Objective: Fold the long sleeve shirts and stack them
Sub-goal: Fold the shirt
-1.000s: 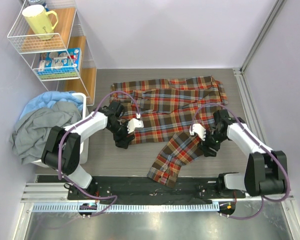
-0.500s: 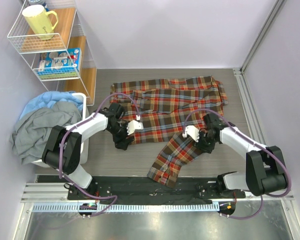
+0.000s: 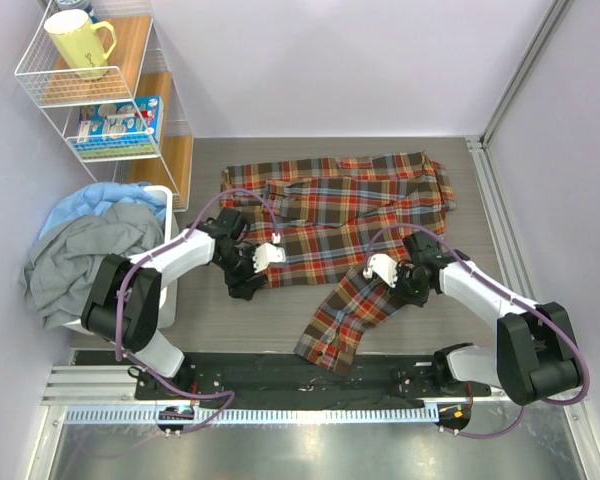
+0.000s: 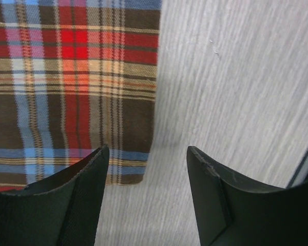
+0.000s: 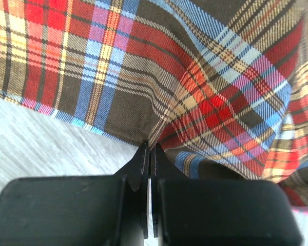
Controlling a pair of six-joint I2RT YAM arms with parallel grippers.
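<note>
Plaid shirt point(image 3: 330, 215) spread flat, clothes heap point(image 3: 80, 255) left, wire shelf point(image 3: 130, 45) beyond

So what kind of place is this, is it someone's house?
Probably a robot lab, not a house. The left arm and right arm sit on a metal frame, plain walls box in the table, and a plaid shirt lies beside a basket of clothes.

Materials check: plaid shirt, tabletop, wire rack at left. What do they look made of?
Plaid shirt: woven cloth, matte, likely cotton flannel; diagonal twill lines show in the right wrist view. Tabletop: probably grey wood-grain laminate; fine streaks, low sheen. Wire rack: thin metal wire, seemingly white-coated, holding its grid shape.
</note>
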